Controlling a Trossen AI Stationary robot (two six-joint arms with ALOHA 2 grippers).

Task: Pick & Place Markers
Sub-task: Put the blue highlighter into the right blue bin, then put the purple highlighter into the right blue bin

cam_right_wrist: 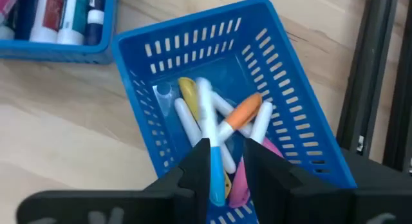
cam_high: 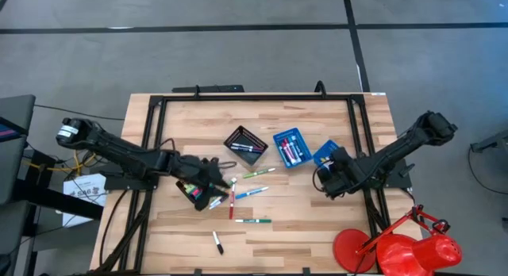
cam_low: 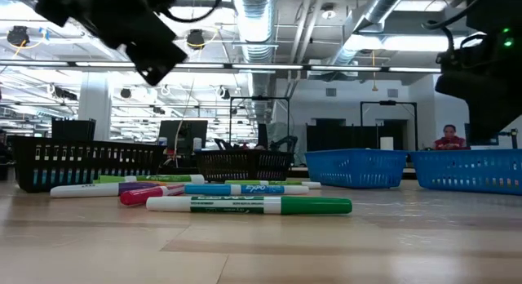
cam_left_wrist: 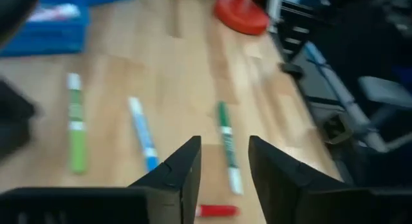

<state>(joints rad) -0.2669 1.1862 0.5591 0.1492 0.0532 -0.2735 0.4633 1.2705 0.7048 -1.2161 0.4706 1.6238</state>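
Right gripper [cam_right_wrist: 225,161] jaws part-open astride a blue-and-white capped marker [cam_right_wrist: 210,143] over the blue mesh plastic tray [cam_right_wrist: 293,105]. Left gripper [cam_left_wrist: 224,161] jaws open, empty, above the wooden table [cam_left_wrist: 187,76].

Light wooden table [cam_high: 317,220] bearing: two black mesh trays [cam_high: 245,143], two blue mesh trays [cam_high: 291,147], loose markers [cam_high: 254,192] in green, blue, red and black, and a red lamp [cam_high: 397,248] at one corner.
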